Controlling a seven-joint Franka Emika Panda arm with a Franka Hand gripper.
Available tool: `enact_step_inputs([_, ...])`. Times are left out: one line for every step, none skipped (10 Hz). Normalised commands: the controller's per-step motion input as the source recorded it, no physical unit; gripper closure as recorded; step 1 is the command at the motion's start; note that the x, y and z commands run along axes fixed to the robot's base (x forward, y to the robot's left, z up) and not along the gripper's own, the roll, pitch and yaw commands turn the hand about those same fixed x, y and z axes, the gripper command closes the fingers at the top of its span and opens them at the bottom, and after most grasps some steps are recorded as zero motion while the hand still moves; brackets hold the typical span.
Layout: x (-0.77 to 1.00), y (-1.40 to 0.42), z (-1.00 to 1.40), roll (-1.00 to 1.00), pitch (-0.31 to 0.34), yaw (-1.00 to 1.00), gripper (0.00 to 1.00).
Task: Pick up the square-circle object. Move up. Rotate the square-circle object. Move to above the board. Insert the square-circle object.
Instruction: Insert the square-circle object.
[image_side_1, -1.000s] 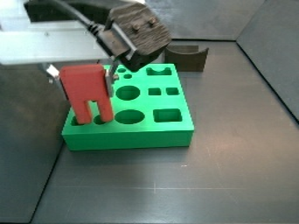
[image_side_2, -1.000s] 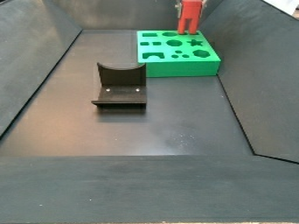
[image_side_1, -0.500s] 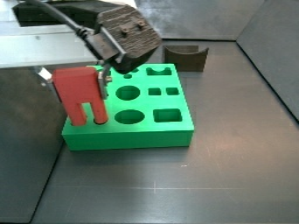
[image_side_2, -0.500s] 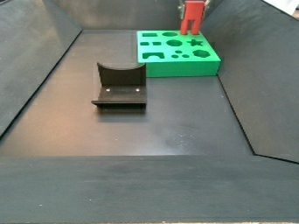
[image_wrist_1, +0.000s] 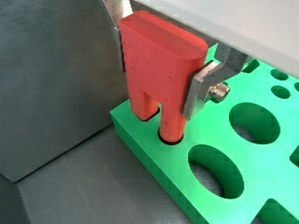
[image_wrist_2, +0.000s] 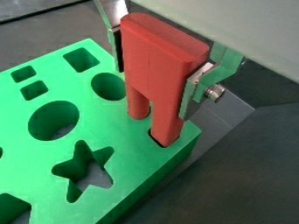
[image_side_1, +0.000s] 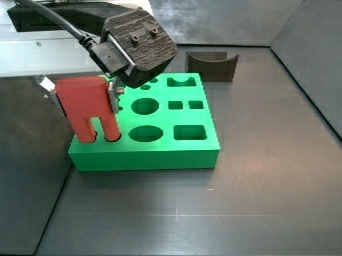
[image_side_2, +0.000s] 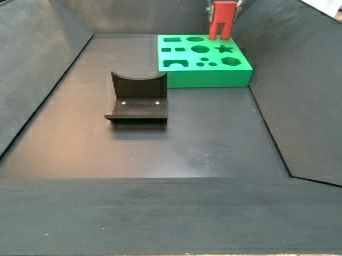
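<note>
Side views: tool (image_side_1: 91, 100) clamps red peg (image_side_1: 91, 108) over green board (image_side_1: 167, 125); dark floor (image_side_2: 201, 150).

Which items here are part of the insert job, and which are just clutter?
In the job:
- red square-circle object, held upright between the pincer fingers, legs at the board's holes
- green board

Lying about:
- dark grey U-shaped block, on the floor apart from the board

Changes since a second ago: my gripper (image_side_1: 83, 98) has shifted toward the board's (image_side_1: 160, 150) outer edge, carrying the square-circle object (image_side_1: 88, 108) with it; in a side view the object (image_side_2: 223, 18) sits at about the same height.
</note>
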Motion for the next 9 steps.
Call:
enact_step_inputs([0.20, -0.15, -0.86, 0.15, 0.000, -0.16, 1.00])
enact_step_inputs([0.26, -0.15, -0.90, 0.11, 0.000, -0.19, 1.00])
enact_step_inputs([0.20, -0.07, -0.90, 0.04, 0.000, -0.19, 1.00])
enact_step_inputs([0.15, -0.02, -0.94, 0.00, -0.054, -0.11, 1.00])
enact_step_inputs([0.09, 0.00, -1.00, 0.02, -0.116, 0.00, 1.00])
enact_step_inputs([0.00, 0.00, -0.95, 0.00, -0.151, 0.09, 1.00])
enact_step_inputs([0.00, 0.05, -0.86, -0.01, -0.187, 0.31, 1.00])
enact_step_inputs([0.00, 0.13, -0.84, -0.01, -0.197, 0.41, 1.00])
enact_step_inputs([0.00, 0.14, -0.90, 0.00, -0.180, 0.34, 1.00])
